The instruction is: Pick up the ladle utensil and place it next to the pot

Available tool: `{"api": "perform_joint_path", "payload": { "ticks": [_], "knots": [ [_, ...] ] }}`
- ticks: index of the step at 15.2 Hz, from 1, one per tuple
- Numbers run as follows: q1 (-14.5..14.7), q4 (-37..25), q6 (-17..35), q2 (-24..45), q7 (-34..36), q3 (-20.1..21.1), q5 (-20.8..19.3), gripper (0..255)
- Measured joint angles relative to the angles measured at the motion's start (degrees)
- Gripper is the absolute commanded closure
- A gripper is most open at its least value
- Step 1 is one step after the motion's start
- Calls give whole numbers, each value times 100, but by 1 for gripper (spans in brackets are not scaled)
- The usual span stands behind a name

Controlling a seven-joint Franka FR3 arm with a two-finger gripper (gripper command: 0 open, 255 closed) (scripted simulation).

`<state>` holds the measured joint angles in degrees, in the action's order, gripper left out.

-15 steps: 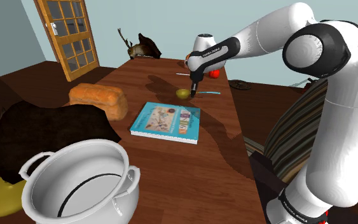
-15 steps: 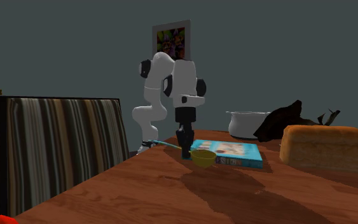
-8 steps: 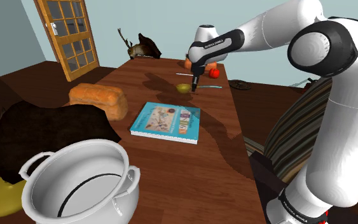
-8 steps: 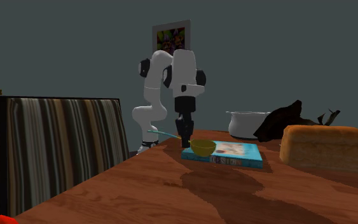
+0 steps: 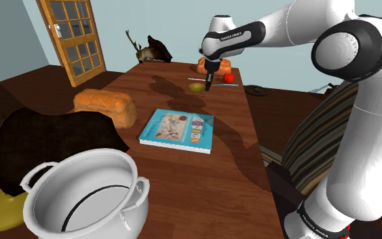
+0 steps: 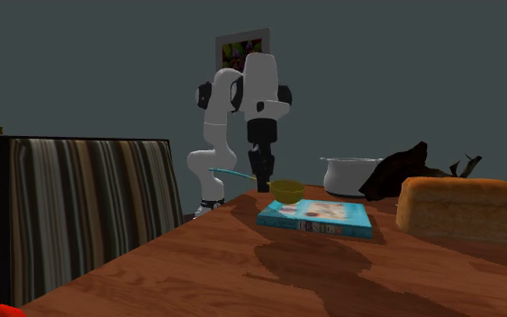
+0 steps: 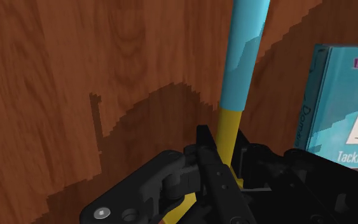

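Observation:
The ladle [image 5: 196, 86] has a yellow bowl and a blue handle. It hangs level above the far end of the wooden table [image 5: 176, 92], clear of the surface. My black gripper [image 5: 208, 84] is shut on its handle just behind the bowl. From across the table the ladle's bowl [image 6: 286, 190] floats above the book, with the gripper [image 6: 262, 180] clasping the handle beside it. The wrist view looks along the blue and yellow handle [image 7: 242, 57], clamped between the fingers [image 7: 212, 162]. The grey pot [image 5: 87, 197] stands at the table's near end, far from the ladle.
A blue book [image 5: 178, 130] lies mid-table between ladle and pot. A bread loaf [image 5: 103, 105] and a dark cloth [image 5: 53, 146] lie toward the shoulder view's left. A red tomato [image 5: 229, 78] sits behind the gripper. A striped chair [image 6: 80, 216] stands beside the table.
The gripper has risen with the ladle, lifting it off the table and carrying it nearly straight up. Nothing else has moved.

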<state>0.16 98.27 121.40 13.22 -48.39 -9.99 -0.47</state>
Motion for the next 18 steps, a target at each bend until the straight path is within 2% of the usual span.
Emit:
{"api": "perform_joint_path", "payload": {
  "ticks": [18],
  "knots": [
    [-6,-1282,-1359,-78,-27,-9,-4,255]
  ]
}}
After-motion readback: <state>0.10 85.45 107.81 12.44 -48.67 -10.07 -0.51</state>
